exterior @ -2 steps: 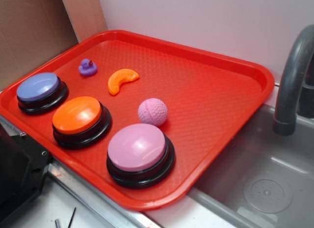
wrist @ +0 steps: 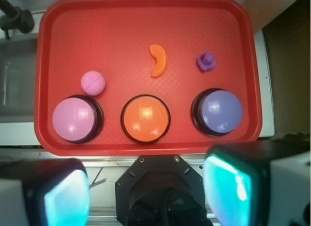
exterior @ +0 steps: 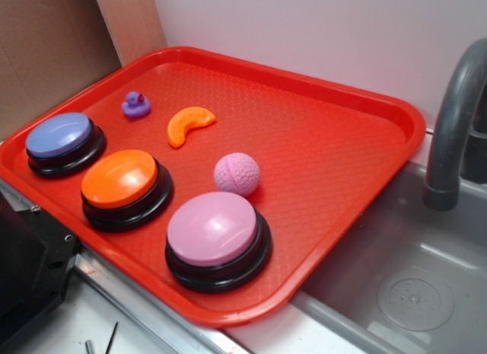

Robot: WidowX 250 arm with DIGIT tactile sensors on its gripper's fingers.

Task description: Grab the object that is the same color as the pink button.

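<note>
Just behind the large smooth pink-mauve dome button on a black base (exterior: pixel 217 240) at the red plastic tray's (exterior: pixel 350 95) near edge sits the small dimpled pink ball (exterior: pixel 237 174), untouched, the claw (wrist: pixel 146 192) spread wide above.

Red tray (exterior: pixel 365 103) w/ 3 buttons, toys

The red tray (exterior: pixel 342 164) is looking like glossy plastic with a fine pebbled texture. The pink ball (exterior: pixel 237 173) is showing a matt, dimpled skin; the pink button (exterior: pixel 211 228) is gleaming smooth on its black base.
</note>
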